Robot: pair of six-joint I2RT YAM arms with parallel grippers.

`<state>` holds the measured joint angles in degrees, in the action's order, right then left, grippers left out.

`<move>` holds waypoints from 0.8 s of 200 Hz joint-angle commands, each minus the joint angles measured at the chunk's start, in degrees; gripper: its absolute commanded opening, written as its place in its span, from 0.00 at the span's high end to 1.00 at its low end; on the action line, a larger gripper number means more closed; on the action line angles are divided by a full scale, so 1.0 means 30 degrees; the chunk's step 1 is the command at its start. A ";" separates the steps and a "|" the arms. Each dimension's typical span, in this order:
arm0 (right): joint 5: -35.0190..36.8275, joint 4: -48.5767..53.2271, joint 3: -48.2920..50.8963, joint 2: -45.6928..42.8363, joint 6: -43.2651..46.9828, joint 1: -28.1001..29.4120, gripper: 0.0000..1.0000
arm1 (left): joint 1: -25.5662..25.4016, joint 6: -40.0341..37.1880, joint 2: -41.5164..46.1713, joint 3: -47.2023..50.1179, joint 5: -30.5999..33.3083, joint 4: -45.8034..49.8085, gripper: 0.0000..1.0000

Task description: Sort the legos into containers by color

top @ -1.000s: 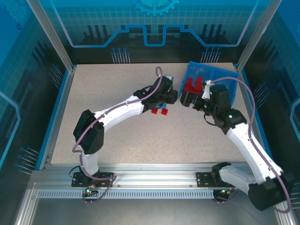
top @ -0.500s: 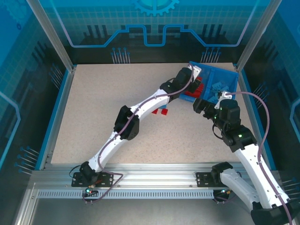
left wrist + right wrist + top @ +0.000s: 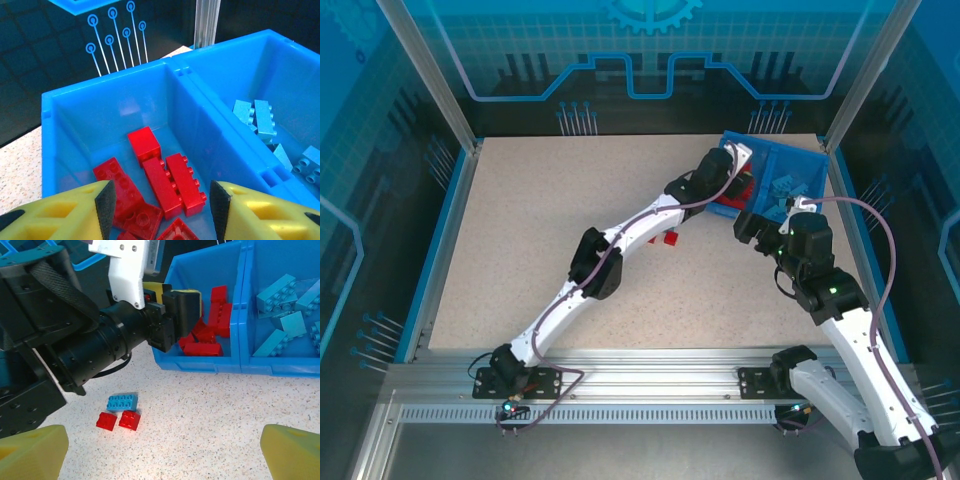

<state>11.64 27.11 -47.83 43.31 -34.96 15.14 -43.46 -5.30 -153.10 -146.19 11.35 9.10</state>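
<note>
Far right corner crowded, the rest of the table (image 3: 520, 200) open.
The left arm (image 3: 640, 222) stretches diagonally from the near edge to the tray (image 3: 200, 364) in the far right corner. The left gripper (image 3: 160, 205), fingers apart, hangs over the tray's left compartment and blocks entry there. Three loose legos (image 3: 122, 401) lie just off the tray's near wall. The right compartment lies uncovered, with the wide-spread right gripper (image 3: 162, 450) before it.

A robot lab cell: aluminium-profile frame (image 3: 427, 70) and blue circuit-print panels (image 3: 650, 50) enclose a speckled table (image 3: 540, 200).
</note>
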 commanded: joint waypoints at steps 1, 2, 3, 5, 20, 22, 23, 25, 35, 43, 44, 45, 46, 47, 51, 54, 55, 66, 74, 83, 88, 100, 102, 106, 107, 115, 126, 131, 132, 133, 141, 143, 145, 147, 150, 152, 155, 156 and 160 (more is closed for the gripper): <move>0.0430 0.0366 -0.0255 -0.0334 -0.0065 -0.0294 0.00 | -0.0128 0.1307 0.4848 0.3432 0.0319 -0.2039 0.44; 0.0429 0.0366 -0.0256 -0.0339 -0.0065 -0.0297 0.00 | -0.0115 0.1346 0.5030 0.3757 0.0303 -0.2244 0.44; 0.0443 0.0366 -0.0256 -0.0342 -0.0051 -0.0298 0.00 | -0.0123 0.1395 0.5238 0.4080 0.0295 -0.2449 0.44; 0.0473 0.0352 -0.0242 -0.0337 -0.0038 -0.0295 0.00 | -0.0115 0.1469 0.5614 0.4733 0.0267 -0.2822 0.44; 0.0400 0.0257 -0.0286 -0.0244 0.0051 -0.0297 0.00 | -0.0129 0.1847 0.8842 0.9591 0.0156 -0.5645 0.44; 0.0398 0.0229 -0.0286 -0.0224 0.0074 -0.0306 0.00 | -0.0131 0.1889 0.9254 1.0124 0.0167 -0.5958 0.44; 0.0398 0.0210 -0.0286 -0.0211 0.0077 -0.0317 0.00 | -0.0117 0.1901 0.9460 1.0428 0.0168 -0.6107 0.44; 0.0361 0.0174 -0.0279 -0.0187 0.0095 -0.0318 0.00 | -0.0121 0.1925 0.9870 1.1022 0.0192 -0.6373 0.44; 0.0136 -0.0073 -0.0300 0.0044 0.0216 -0.0324 0.00 | -0.0103 0.2010 1.1893 1.3650 0.0348 -0.7417 0.44; -0.0141 -0.0307 -0.0366 0.0320 0.0366 -0.0336 0.00 | -0.0103 0.2060 1.3437 1.5546 0.0454 -0.8049 0.44; -0.0194 -0.0337 -0.0370 0.0354 0.0385 -0.0347 0.00 | -0.0103 0.2060 1.3675 1.5820 0.0458 -0.8120 0.44; -0.0250 -0.0366 -0.0372 0.0400 0.0409 -0.0352 0.00 | -0.0102 0.2060 1.3897 1.6088 0.0461 -0.8120 0.44; -0.0307 -0.0410 -0.0373 0.0452 0.0435 -0.0340 0.00 | -0.0102 0.2060 1.4110 1.6340 0.0462 -0.8185 0.45; -0.0335 -0.0447 -0.0388 0.0479 0.0463 -0.0349 0.00 | -0.0102 0.2060 1.4217 1.6568 0.0463 -0.8246 0.45; -0.0642 -0.0637 -0.0457 0.0686 0.0587 -0.0326 0.00 | -0.0119 0.2073 1.5110 1.7500 0.0463 -0.8432 0.45; -0.0860 -0.0781 -0.0487 0.0824 0.0723 -0.0321 0.00 | -0.0104 0.2069 1.5689 1.8130 0.0463 -0.8613 0.45; -0.0934 -0.0822 -0.0503 0.0884 0.0768 -0.0310 0.00 | -0.0118 0.2064 1.5900 1.8269 0.0463 -0.8665 0.45; -0.1851 -0.1335 -0.0735 0.1617 0.1295 -0.0204 0.00 | -0.0147 0.1897 1.8172 2.0779 0.0412 -0.8940 0.45; -0.2249 -0.1729 -0.0750 0.2115 0.1664 0.0030 0.00 | -0.0143 0.1707 1.9748 2.2319 0.0330 -0.8905 0.45; -0.2505 -0.2236 -0.0747 0.2780 0.2258 0.0526 0.00 | -0.0154 0.1237 2.1473 2.3879 -0.0042 -0.8534 0.45; -0.2553 -0.2489 -0.1166 0.3173 0.2638 0.0947 0.00 | -0.0158 0.0925 2.2457 2.4691 -0.0185 -0.8264 0.45; -0.2548 -0.2930 -0.1650 0.4333 0.3578 0.2021 0.01 | -0.0161 0.0105 2.4584 2.6208 -0.0181 -0.7255 0.44; -0.2543 -0.2992 -0.1740 0.4560 0.3739 0.2200 0.01 | -0.0168 -0.0026 2.4931 2.6408 -0.0174 -0.7019 0.44; -0.2511 -0.3068 -0.1886 0.5001 0.4073 0.2605 0.01 | -0.0165 -0.0297 2.5583 2.6747 -0.0175 -0.6517 0.44; -0.2492 -0.3079 -0.1935 0.5126 0.4142 0.2691 0.01 | -0.0178 -0.0335 2.5739 2.6854 -0.0178 -0.6373 0.44; -0.2474 -0.3120 -0.2329 0.6141 0.4762 0.3432 0.01 | -0.0187 -0.0953 2.6963 2.7542 -0.0196 -0.5300 0.44; -0.2581 -0.3005 -0.2955 0.7618 0.5516 0.4293 0.01 | -0.0184 -0.1956 2.8589 2.8435 -0.0414 -0.4012 0.44; -0.2622 -0.2884 -0.3229 0.8371 0.5810 0.4606 0.01 | -0.0163 -0.2498 2.9325 2.8804 -0.0588 -0.3396 0.44; -0.2636 -0.2841 -0.3310 0.8510 0.5861 0.4688 0.01 | -0.0176 -0.2607 2.9456 2.8909 -0.0619 -0.3259 0.44; -0.2613 -0.2804 -0.3380 0.8638 0.5930 0.4758 0.01 | -0.0183 -0.2705 2.9609 2.8976 -0.0664 -0.3147 0.44; -0.2473 -0.2519 -0.3812 0.9805 0.6158 0.5218 0.02 | -0.0167 -0.3574 3.0707 2.9529 -0.0900 -0.2331 0.42; -0.2437 -0.2413 -0.3958 1.0110 0.6171 0.5277 0.02 | -0.0184 -0.3773 3.0951 2.9655 -0.0962 -0.2097 0.42; -0.2398 -0.2335 -0.4075 1.0370 0.6152 0.5372 0.02 | -0.0167 -0.4049 3.1188 2.9774 -0.1021 -0.1855 0.42; -0.2315 -0.2228 -0.4229 1.0683 0.6132 0.5440 0.02 | -0.0170 -0.4294 3.1408 2.9907 -0.1094 -0.1648 0.41; -0.2256 -0.2086 -0.4430 1.1075 0.6008 0.5519 0.03 | -0.0177 -0.4777 3.1734 3.0051 -0.1204 -0.1297 0.40; -0.2214 -0.1968 -0.4537 1.1351 0.5928 0.5565 0.03 | -0.0172 -0.5121 3.1947 3.0181 -0.1301 -0.1069 0.40; -0.2185 -0.1826 -0.4739 1.1833 0.5803 0.5638 0.03 | -0.0184 -0.5668 3.2244 3.0327 -0.1497 -0.0712 0.38; -0.2182 -0.1784 -0.4798 1.1970 0.5740 0.5643 0.03 | -0.0173 -0.5759 3.2336 3.0417 -0.1557 -0.0614 0.38; -0.2155 -0.1590 -0.5054 1.2493 0.5514 0.5690 0.04 | -0.0187 -0.6714 3.2703 3.0678 -0.1807 -0.0221 0.35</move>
<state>5.08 20.08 -58.92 73.32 -20.40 30.17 -43.68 -12.38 -60.86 -58.02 10.13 -2.22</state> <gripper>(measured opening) 0.973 0.604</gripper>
